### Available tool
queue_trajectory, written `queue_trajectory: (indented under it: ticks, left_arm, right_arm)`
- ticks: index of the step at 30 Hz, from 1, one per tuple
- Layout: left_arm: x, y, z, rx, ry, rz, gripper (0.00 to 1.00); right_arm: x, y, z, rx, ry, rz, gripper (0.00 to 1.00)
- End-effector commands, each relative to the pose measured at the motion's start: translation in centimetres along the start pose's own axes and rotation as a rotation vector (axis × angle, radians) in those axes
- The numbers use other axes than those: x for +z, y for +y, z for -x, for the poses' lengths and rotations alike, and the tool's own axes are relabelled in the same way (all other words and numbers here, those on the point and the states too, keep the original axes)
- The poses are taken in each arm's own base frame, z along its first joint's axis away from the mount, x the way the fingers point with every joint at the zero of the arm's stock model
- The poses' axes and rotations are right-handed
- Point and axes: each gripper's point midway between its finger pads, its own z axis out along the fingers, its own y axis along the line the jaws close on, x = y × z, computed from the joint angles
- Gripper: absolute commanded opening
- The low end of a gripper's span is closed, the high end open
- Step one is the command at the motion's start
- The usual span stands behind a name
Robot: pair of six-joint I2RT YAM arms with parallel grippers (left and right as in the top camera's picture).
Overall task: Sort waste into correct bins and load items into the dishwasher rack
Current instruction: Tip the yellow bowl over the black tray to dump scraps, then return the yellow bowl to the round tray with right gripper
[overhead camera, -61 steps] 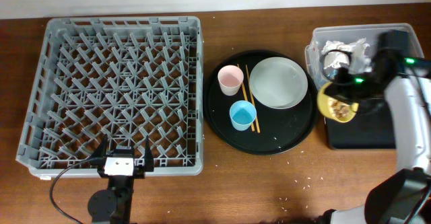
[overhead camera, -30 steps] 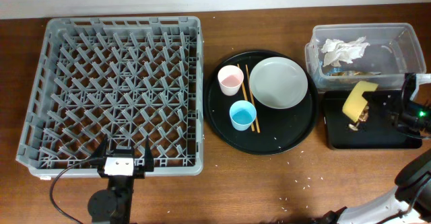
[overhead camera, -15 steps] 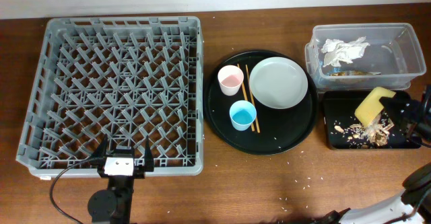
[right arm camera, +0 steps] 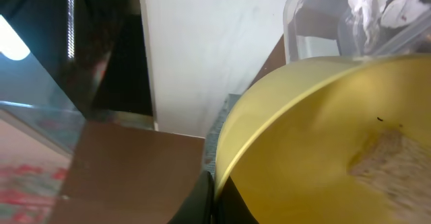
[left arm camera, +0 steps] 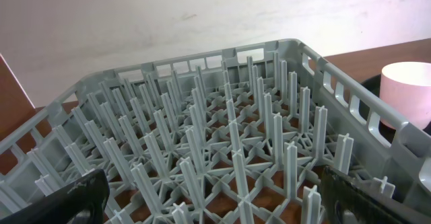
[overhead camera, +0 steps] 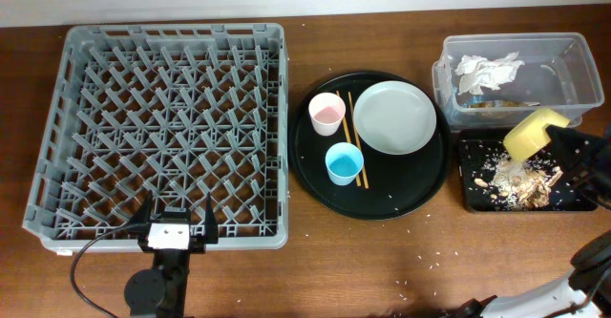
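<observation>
My right gripper is shut on the rim of the yellow bowl and holds it tipped over the shallow black tray, where beige food scraps lie. In the right wrist view the bowl fills the lower right of the frame, its rim pinched between the fingers. White napkins lie in the clear tub. The plate, pink cup, blue cup and chopsticks sit on the round black tray. My left gripper is open at the grey rack's near edge, its fingers spread wide.
Rice-like crumbs lie scattered on the wooden table in front of the round tray. The pink cup shows past the rack's right wall in the left wrist view. A pale wall runs along the table's far edge.
My right gripper carried the yellow bowl from over the clear tub to the black tray and tipped it; food scraps now lie in the tray. The left arm has not moved.
</observation>
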Motion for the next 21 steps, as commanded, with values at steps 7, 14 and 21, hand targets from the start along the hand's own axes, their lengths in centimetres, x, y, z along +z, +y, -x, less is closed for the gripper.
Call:
queue_trajectory:
  ticks: [7,14,21]
  left_arm:
    - [0.0,0.2,-0.2,0.016,0.003,0.008,1.00]
    - [0.0,0.2,-0.2,0.016,0.003,0.008,1.00]
    - [0.0,0.2,-0.2,0.016,0.003,0.008,1.00]
  right_arm:
    - [-0.2,0.3,0.4,0.210,-0.024,0.038,0.04]
    - [-1.0,0.2,0.8,0.308,-0.046,0.038,0.04]
    - [1.2,1.9,-1.4,0.258,0.027,0.041,0.04]
